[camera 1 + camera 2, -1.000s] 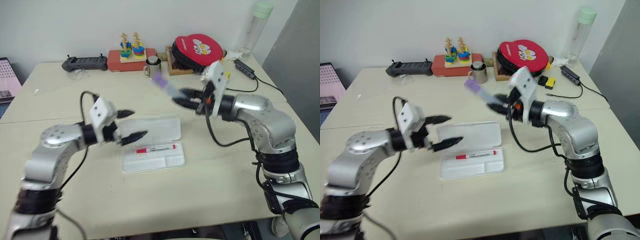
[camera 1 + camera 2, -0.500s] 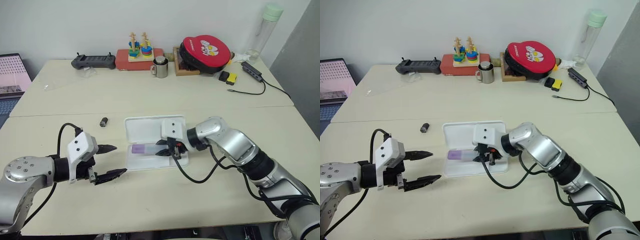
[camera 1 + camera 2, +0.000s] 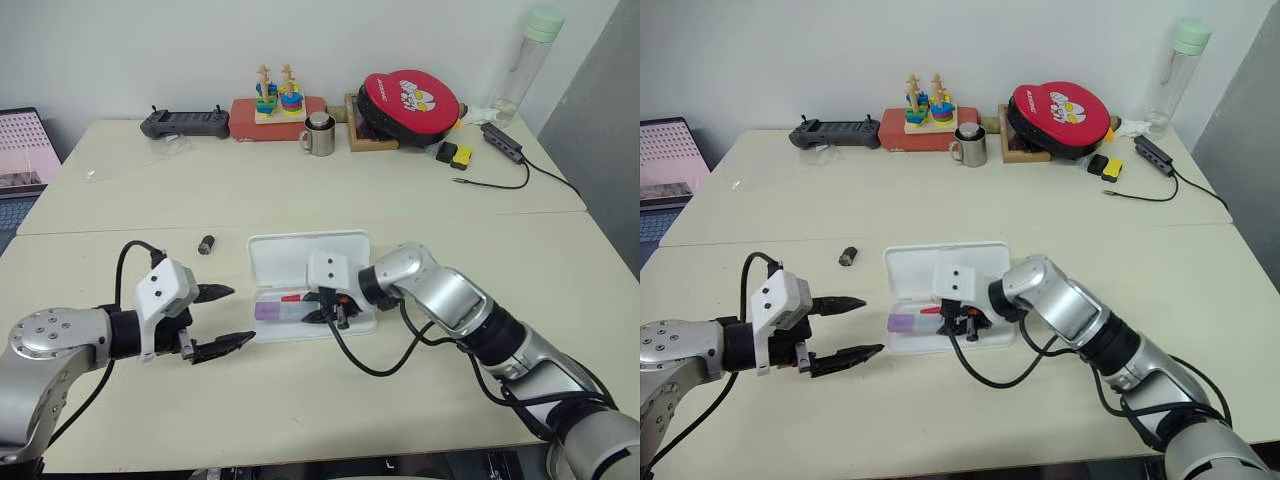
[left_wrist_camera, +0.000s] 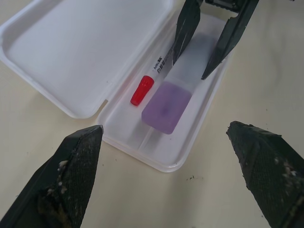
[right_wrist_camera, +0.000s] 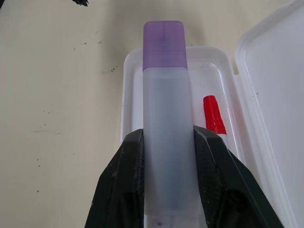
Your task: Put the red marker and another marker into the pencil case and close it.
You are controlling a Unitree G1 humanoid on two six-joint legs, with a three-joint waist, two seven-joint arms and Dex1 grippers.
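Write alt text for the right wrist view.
The right gripper has its two black fingers on either side of the purple-capped marker, over the open white pencil case. The red marker lies beside it in the tray, on a beige table.

I saw a small dark stubby cylinder lying alone on the tabletop, toward the left side. Along the far edge sat a black controller, then a red box with two little stacking toys on top. A metal mug stood just in front of the box's right end. Beside it a round red case leaned on a wooden holder. Near the far right corner stood a tall clear bottle with a pale green cap. A small yellow and black thing and a black cable lay close by. A laptop showed at the left edge.
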